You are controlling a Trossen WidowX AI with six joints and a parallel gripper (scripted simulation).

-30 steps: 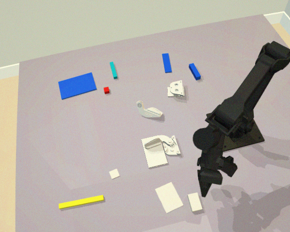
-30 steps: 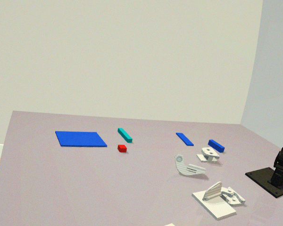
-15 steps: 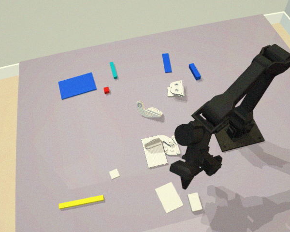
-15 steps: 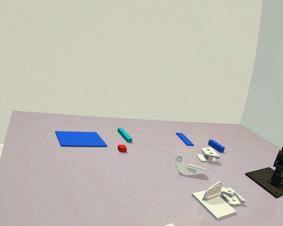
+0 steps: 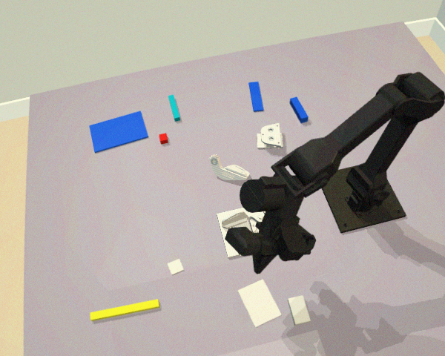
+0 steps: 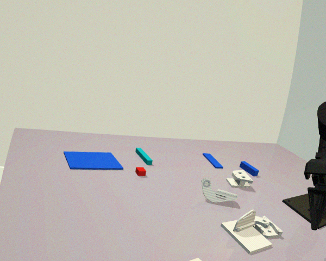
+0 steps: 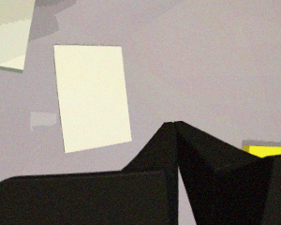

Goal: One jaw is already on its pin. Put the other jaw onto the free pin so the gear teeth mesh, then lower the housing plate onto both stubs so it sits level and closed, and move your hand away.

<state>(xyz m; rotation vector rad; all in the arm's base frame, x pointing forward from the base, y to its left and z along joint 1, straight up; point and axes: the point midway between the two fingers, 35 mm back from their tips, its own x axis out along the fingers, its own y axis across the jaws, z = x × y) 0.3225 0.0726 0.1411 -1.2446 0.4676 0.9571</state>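
Observation:
My gripper (image 5: 257, 270) (image 6: 314, 228) (image 7: 173, 130) is shut and empty, its tips pointing down above the table. In the top view it hides part of the pale base (image 5: 223, 215) (image 6: 249, 241). One pale jaw (image 5: 235, 219) (image 6: 245, 221) is at the base, its fin standing over the flat part and its other end among the pins. A stub (image 6: 269, 230) shows near the base's right side. The other jaw (image 5: 232, 174) (image 6: 219, 196) lies apart, behind the base. The housing plate (image 5: 277, 134) (image 6: 246, 180), with two holes, rests raised on a small pale stand farther back.
A white sheet (image 5: 259, 303) (image 7: 91, 98) and a pale block (image 5: 299, 310) (image 7: 7, 35) lie near the front. A small white square (image 5: 175, 266) and a yellow bar (image 5: 124, 309) (image 7: 272, 151) lie left. Blue, teal and red pieces lie at the back.

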